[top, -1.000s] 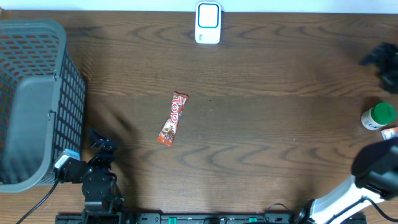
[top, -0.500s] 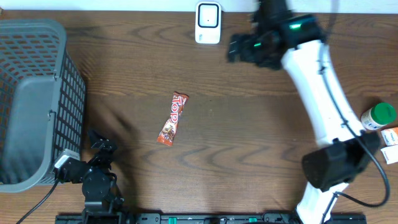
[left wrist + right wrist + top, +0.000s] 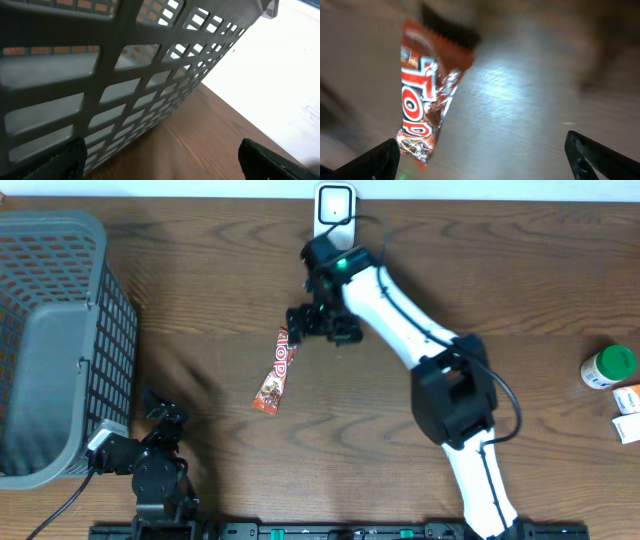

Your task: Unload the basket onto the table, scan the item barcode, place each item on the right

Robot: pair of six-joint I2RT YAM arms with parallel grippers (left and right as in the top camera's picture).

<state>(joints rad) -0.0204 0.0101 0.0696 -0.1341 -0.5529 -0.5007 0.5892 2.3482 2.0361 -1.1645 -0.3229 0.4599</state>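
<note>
We see a dark wood-grain bench carrying a candy bar, basket and scanner. The right tool and left tool are both released, empty.

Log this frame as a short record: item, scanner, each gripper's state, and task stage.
item: candy bar, lying flat on the table, not held
scanner: white, at the far edge
right gripper: open, near the bar's far end
left gripper: open, empty, beside the basket
stage: bar not yet picked up
</note>
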